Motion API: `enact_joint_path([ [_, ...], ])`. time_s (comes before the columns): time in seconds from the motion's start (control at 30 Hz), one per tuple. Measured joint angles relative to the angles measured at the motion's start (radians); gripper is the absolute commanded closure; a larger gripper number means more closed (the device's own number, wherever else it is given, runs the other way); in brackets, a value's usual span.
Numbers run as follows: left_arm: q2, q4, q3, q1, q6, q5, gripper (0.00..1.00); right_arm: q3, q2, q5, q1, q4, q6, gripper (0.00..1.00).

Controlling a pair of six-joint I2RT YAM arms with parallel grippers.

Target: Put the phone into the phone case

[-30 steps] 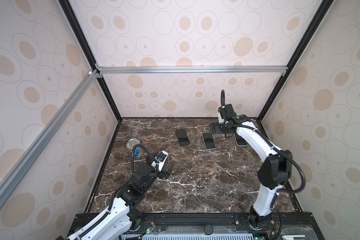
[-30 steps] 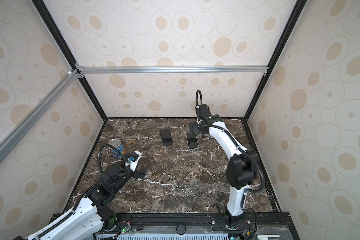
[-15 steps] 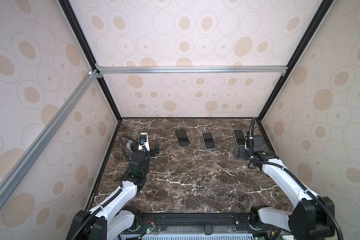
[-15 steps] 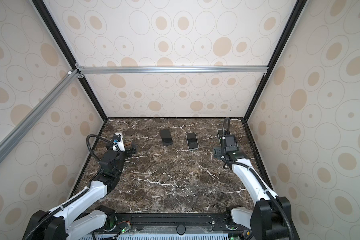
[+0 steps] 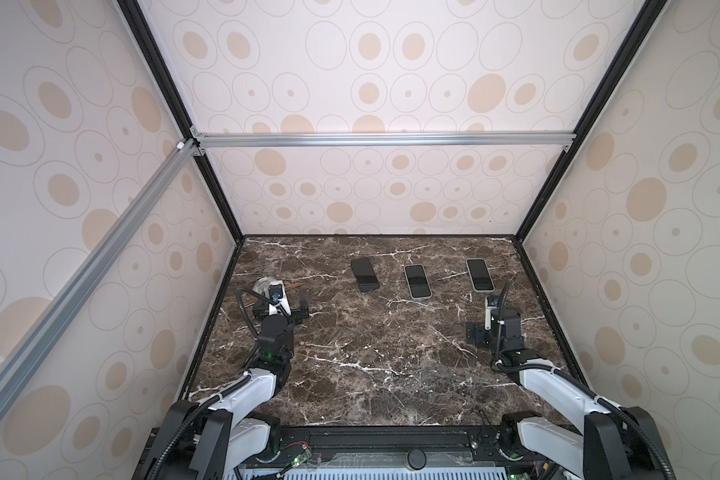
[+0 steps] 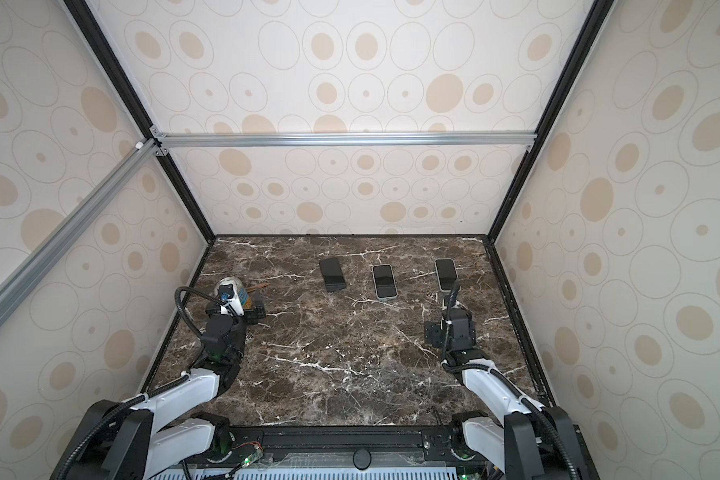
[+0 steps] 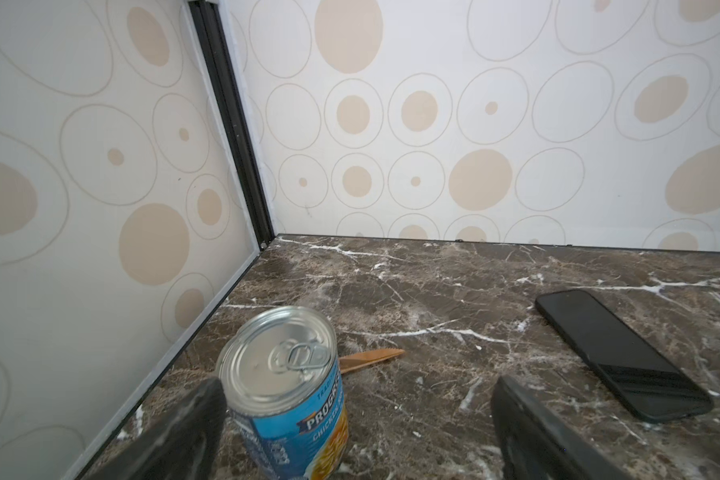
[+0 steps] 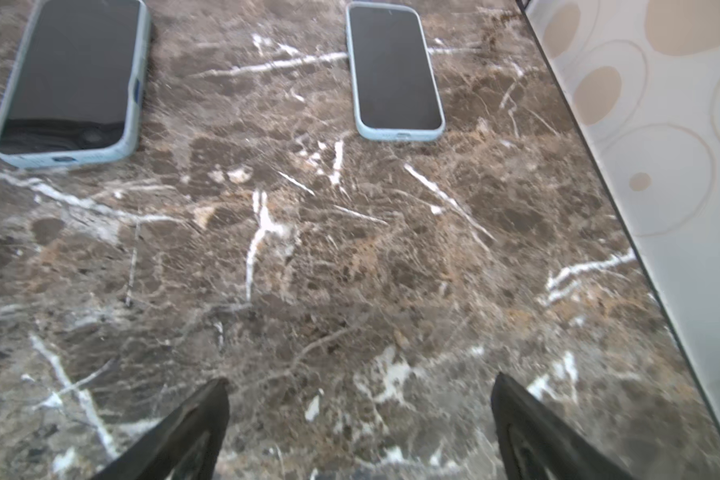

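Lying screen-up at twelve and one o'clock, seated in pale-blue cases: middle phone (image 5: pixel 417 281) and right phone (image 5: pixel 479 274); at eleven, black phone (image 5: pixel 364 274), casing unclear. Hanging at nine and three, gaping and empty: left gripper (image 7: pixel 358 399), right gripper (image 8: pixel 358 395). Judging the pale pair as cased, settling no next move.

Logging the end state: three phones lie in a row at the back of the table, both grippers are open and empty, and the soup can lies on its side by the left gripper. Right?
Not quite. The can stands upright, lid up, as the left wrist view shows. The rest holds: three phones lie in a row at the back, and the left gripper and right gripper are open and empty.
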Motion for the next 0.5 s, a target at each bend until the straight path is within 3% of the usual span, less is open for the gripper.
enact_joint_path([
  [0.5,0.272,0.322,-0.068,0.006,0.101,-0.056,0.01,-0.060,0.068,-0.148,0.000,0.354,-0.086,0.00],
])
